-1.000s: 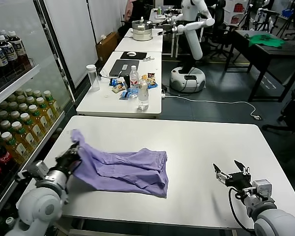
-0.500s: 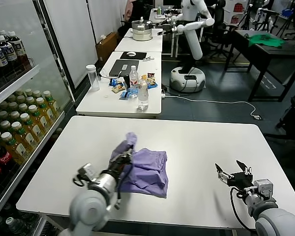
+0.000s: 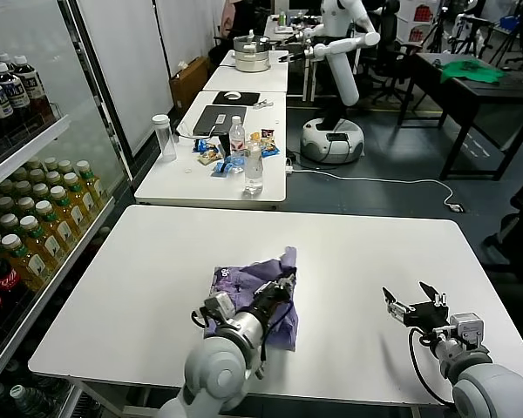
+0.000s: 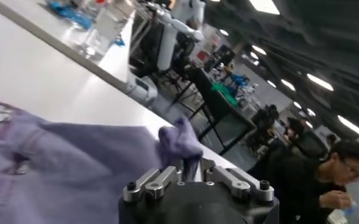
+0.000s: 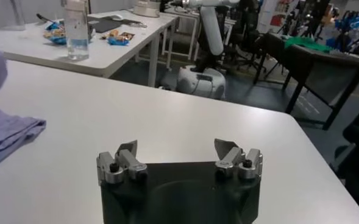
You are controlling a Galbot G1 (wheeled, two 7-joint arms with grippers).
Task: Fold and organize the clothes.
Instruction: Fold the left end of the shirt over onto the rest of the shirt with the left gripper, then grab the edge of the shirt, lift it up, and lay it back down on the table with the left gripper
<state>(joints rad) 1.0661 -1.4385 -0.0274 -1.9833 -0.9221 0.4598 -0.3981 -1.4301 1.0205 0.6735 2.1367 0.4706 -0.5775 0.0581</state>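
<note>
The lavender T-shirt (image 3: pixel 244 287) lies bunched in a folded heap at the front middle of the white table (image 3: pixel 357 248). My left gripper (image 3: pixel 283 280) is opening at an edge of the shirt, with a tuft of it (image 4: pixel 180 141) still up over the heap's right side. The shirt's body (image 4: pixel 57 164) spreads below in the left wrist view. My right gripper (image 3: pixel 411 303) is open and empty, resting low at the table's front right, well apart from the shirt. A corner of the shirt (image 5: pixel 5 137) shows in the right wrist view, with my right gripper (image 5: pixel 178 159) open.
A second white table (image 3: pixel 213 174) behind holds bottles, snacks and a laptop. A drinks shelf (image 3: pixel 26 209) stands along the left. A white robot (image 3: pixel 336 52) and a dark table with a green cloth (image 3: pixel 471 71) stand farther back.
My left gripper has carried the shirt's left edge across to the right, folding the spread shirt over itself into a compact heap. The right arm has stayed put.
</note>
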